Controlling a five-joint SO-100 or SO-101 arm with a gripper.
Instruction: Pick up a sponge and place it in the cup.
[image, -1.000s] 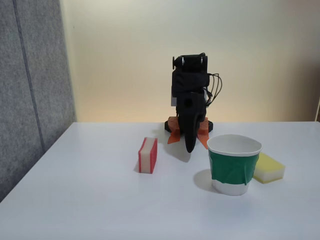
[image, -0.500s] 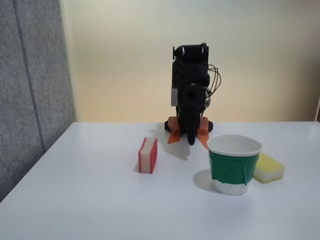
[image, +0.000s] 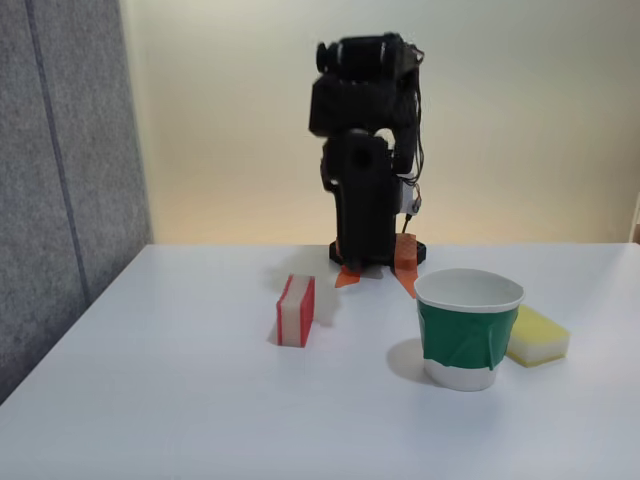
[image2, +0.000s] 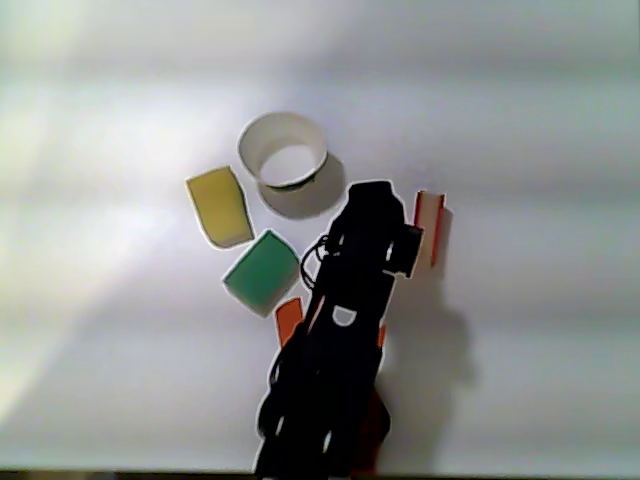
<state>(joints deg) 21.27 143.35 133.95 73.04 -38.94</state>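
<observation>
The sponge (image: 296, 311), red faces with a cream middle, stands on edge on the white table left of centre in the fixed view; in the other view the sponge (image2: 430, 226) lies just right of the arm. The green-banded white cup (image: 468, 328) stands upright at the right, its mouth showing in the cup (image2: 283, 150) from above. My black gripper (image: 365, 262) hangs lifted in front of the arm's base, behind both and touching neither. From above the gripper (image2: 372, 192) sits between cup and sponge. Its jaws face the camera as one dark mass, and nothing shows between them.
A pale yellow sponge (image: 538, 334) lies just right of the cup. From above, a green sponge (image2: 262, 270) lies beside the arm. Orange clamps (image: 404, 262) hold the arm's base at the back of the table. A grey panel (image: 60, 150) borders the left.
The arm has risen and turned slightly left in the fixed view, lifting the gripper tip up off the table. Sponge, cup and yellow sponge have not moved.
</observation>
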